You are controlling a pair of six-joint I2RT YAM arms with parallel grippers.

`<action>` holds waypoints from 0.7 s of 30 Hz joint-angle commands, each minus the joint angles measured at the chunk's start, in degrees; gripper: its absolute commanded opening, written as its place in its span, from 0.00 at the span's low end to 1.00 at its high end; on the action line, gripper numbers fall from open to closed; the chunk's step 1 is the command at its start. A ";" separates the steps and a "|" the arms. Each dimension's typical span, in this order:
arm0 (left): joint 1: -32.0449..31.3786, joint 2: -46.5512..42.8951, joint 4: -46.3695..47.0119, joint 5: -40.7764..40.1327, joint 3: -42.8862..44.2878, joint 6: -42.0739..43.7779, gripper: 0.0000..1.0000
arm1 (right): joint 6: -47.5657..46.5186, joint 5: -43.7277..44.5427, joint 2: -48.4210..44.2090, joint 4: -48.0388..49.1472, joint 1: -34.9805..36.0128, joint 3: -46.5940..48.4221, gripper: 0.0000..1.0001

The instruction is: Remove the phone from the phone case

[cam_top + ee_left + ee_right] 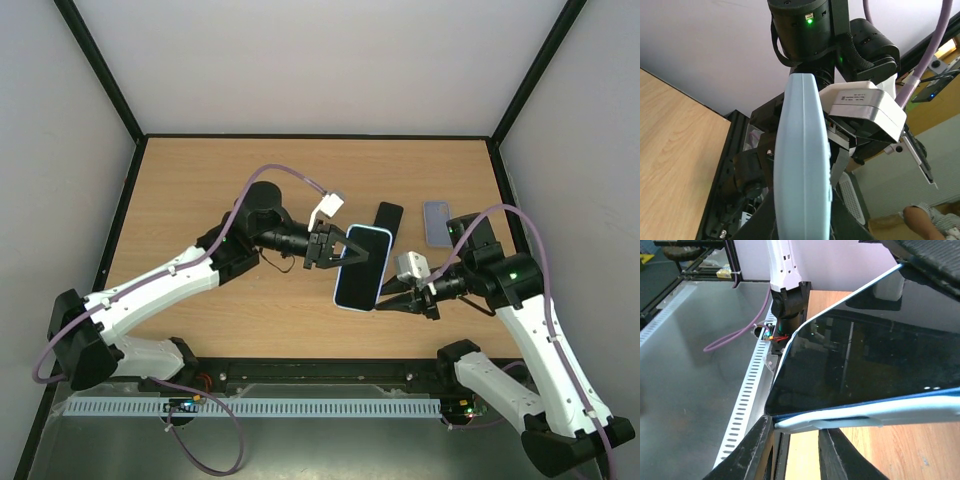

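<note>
The phone (362, 267), black screen up in a light blue case, is held tilted above the table. My left gripper (330, 250) is shut on its upper left edge; in the left wrist view the case (802, 165) stands edge-on between the dark fingers (752, 220). My right gripper (385, 303) is at the phone's lower right corner. In the right wrist view the black screen (865, 360) sits over the case's pale blue edge (865, 415), and the corner rests at the tips of the two parted fingers (757, 445). The right gripper (795, 440) is open.
A black phone-shaped slab (388, 218) and a blue-grey case (437, 222) lie on the wooden table (220, 180) behind the held phone. Black frame rails (300, 372) run along the near edge. White walls stand at the back and sides.
</note>
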 commanded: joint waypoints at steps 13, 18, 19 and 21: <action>-0.52 -0.50 6.59 -1.71 3.39 -9.34 0.03 | 5.74 4.29 -0.24 7.05 0.69 0.93 0.17; -0.56 -1.44 5.57 -2.48 2.65 -8.22 0.03 | 4.72 1.80 -1.24 5.03 0.69 0.61 0.30; -0.53 -1.58 5.51 -2.45 2.55 -8.11 0.03 | 4.96 1.50 -1.38 4.89 0.69 0.61 0.31; -0.55 -1.79 5.28 -2.36 2.45 -7.67 0.03 | 5.64 0.17 -1.62 4.72 0.69 0.57 0.34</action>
